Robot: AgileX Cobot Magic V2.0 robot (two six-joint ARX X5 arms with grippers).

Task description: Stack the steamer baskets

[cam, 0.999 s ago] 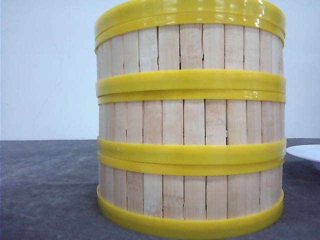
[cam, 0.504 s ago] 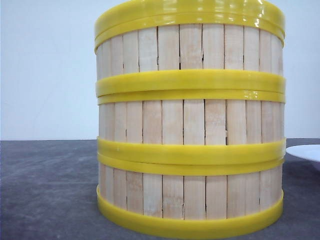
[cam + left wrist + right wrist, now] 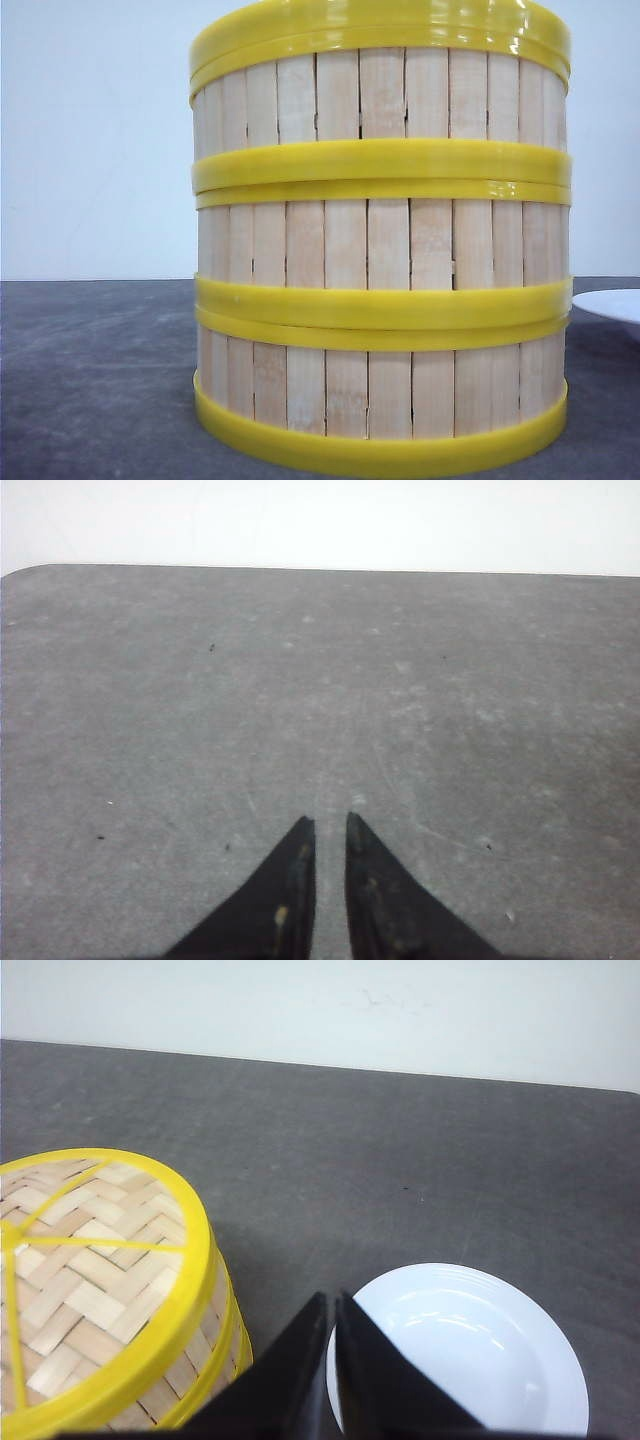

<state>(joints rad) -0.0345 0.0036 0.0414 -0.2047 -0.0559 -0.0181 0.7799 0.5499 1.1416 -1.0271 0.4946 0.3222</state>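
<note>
Three steamer baskets [image 3: 380, 240] stand stacked upright with the lid [image 3: 85, 1260] on top, just beside the right gripper [image 3: 333, 1305], the nearer one; both it and the left gripper [image 3: 330, 825] are nearly closed and empty.

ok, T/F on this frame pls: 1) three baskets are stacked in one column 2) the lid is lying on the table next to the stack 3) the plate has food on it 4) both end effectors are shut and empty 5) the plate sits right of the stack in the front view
1) True. The steamer baskets stand as one column of three tiers.
2) False. The lid, woven with a yellow rim, sits on top of the stack.
3) False. The white plate is empty.
4) True. The left end effector and the right end effector have fingers nearly together, holding nothing.
5) True. Its edge shows at the right, on the grey table.
</note>
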